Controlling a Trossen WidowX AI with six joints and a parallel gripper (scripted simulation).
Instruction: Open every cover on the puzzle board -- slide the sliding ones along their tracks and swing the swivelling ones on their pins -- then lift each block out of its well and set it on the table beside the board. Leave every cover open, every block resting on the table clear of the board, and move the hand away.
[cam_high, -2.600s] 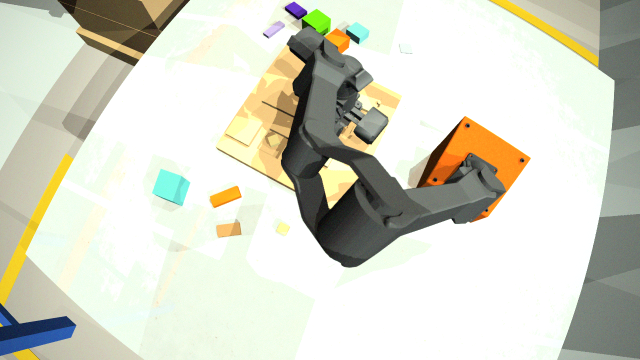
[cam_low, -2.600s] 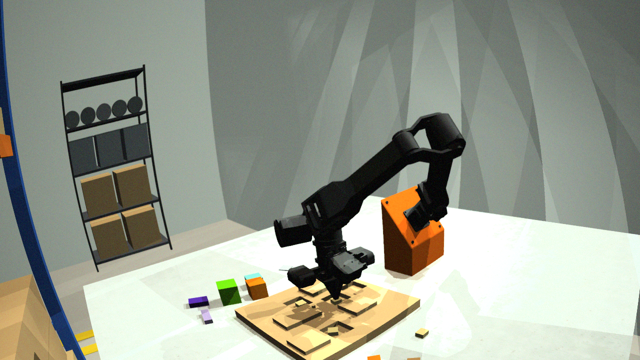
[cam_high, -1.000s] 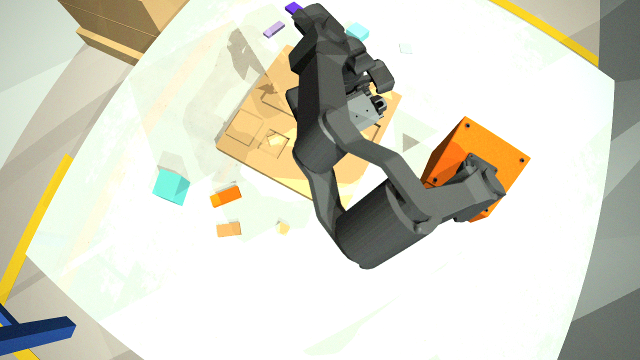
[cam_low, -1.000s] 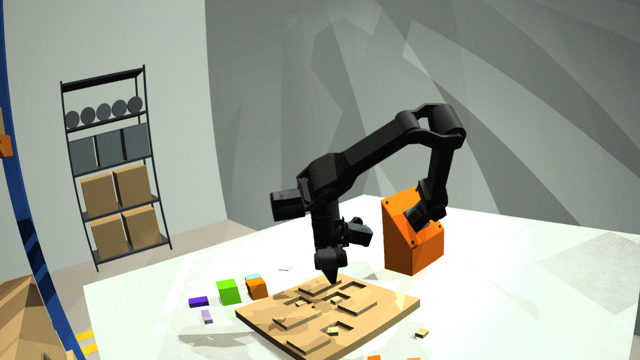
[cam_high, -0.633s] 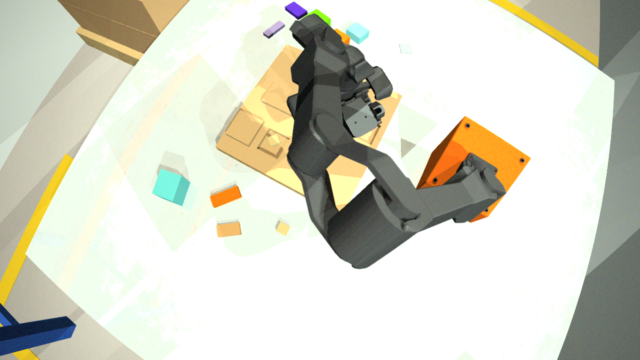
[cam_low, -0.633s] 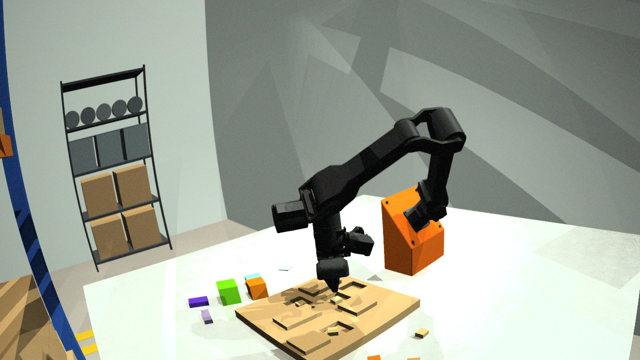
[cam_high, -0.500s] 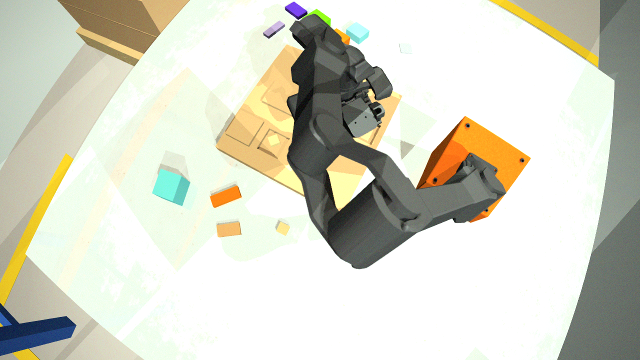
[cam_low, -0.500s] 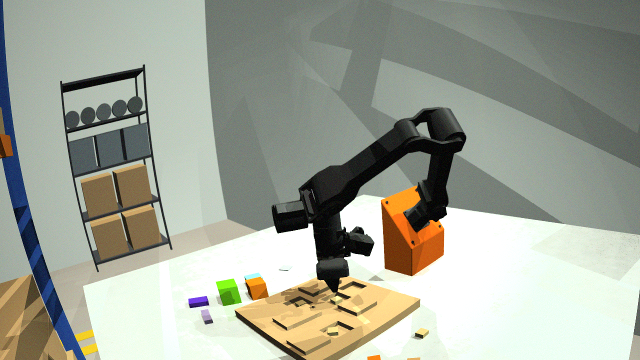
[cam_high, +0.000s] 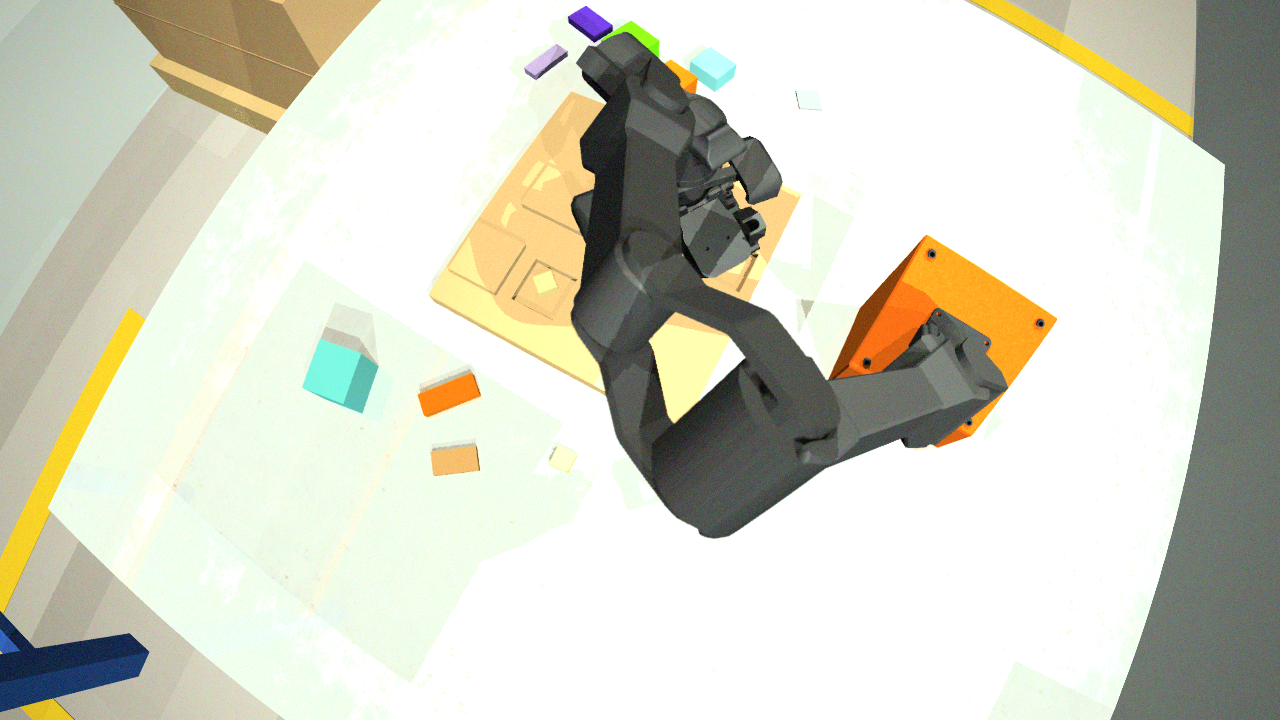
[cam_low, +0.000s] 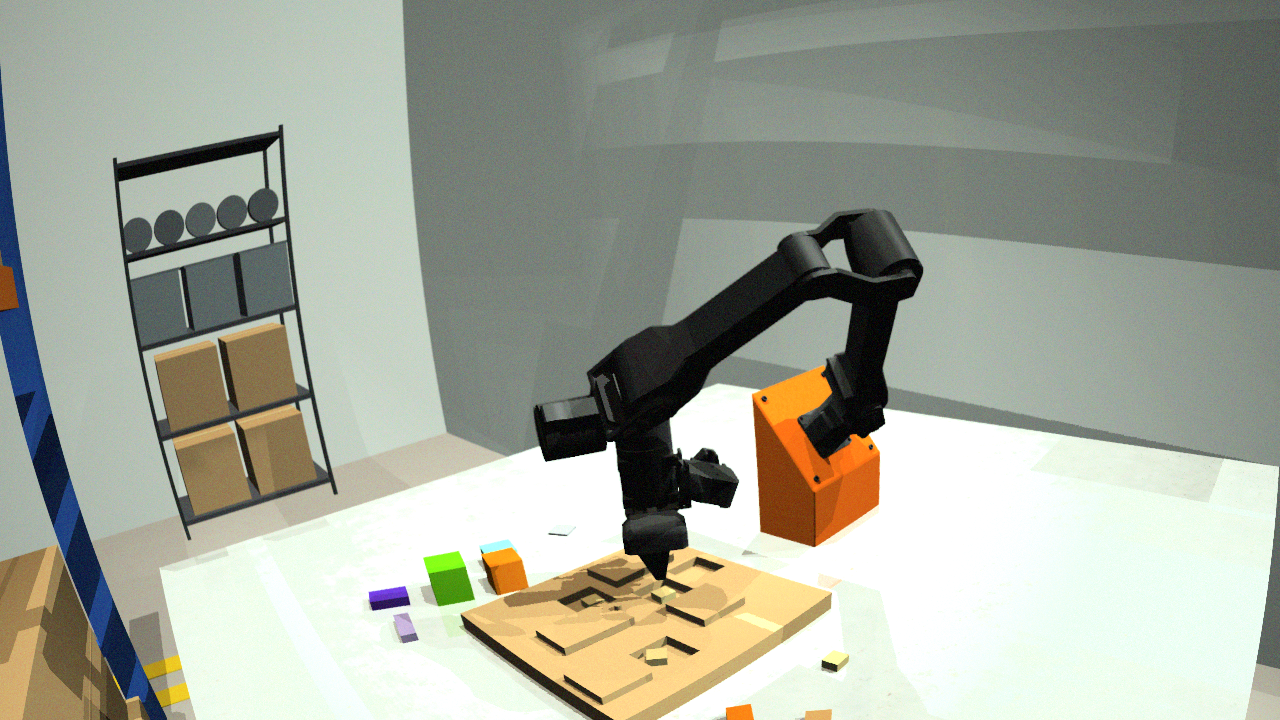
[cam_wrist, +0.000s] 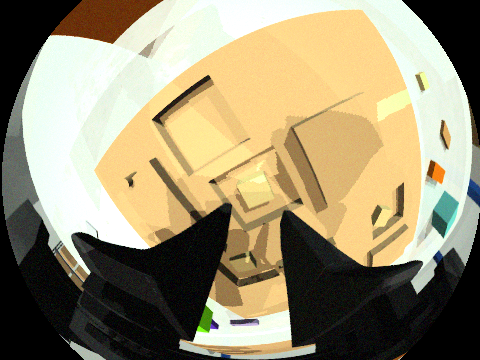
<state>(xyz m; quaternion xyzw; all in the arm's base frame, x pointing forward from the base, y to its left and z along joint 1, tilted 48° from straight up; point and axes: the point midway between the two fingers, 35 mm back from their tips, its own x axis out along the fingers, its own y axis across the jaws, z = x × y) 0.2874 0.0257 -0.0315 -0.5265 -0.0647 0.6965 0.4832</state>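
The tan board (cam_high: 554, 340) (cam_low: 787, 598) (cam_wrist: 310, 60) has four wells visible, all uncovered. One well (cam_low: 707, 565) (cam_wrist: 200, 130) is empty. A pale block (cam_low: 664, 593) (cam_wrist: 255, 190) sits in the middle well. A second block (cam_low: 592, 601) and a third block (cam_high: 546, 281) (cam_low: 656, 656) (cam_wrist: 382, 216) sit in their wells. Raised square covers (cam_high: 486, 257) (cam_low: 608, 683) (cam_low: 586, 632) (cam_low: 705, 603) (cam_wrist: 335, 155) stand beside wells. My gripper (cam_low: 660, 574) (cam_wrist: 256, 214) is partly open and empty, just above the middle well. The arm hides its fingers in the top view.
A pale block (cam_high: 562, 459) (cam_low: 835, 660) (cam_wrist: 422, 81) lies on the table off the board. A teal cube (cam_high: 340, 376), an orange bar (cam_high: 449, 394) and a tan block (cam_high: 455, 460) lie nearby. Green (cam_low: 448, 577), orange (cam_low: 505, 571) and purple (cam_low: 388, 598) blocks lie beyond another edge.
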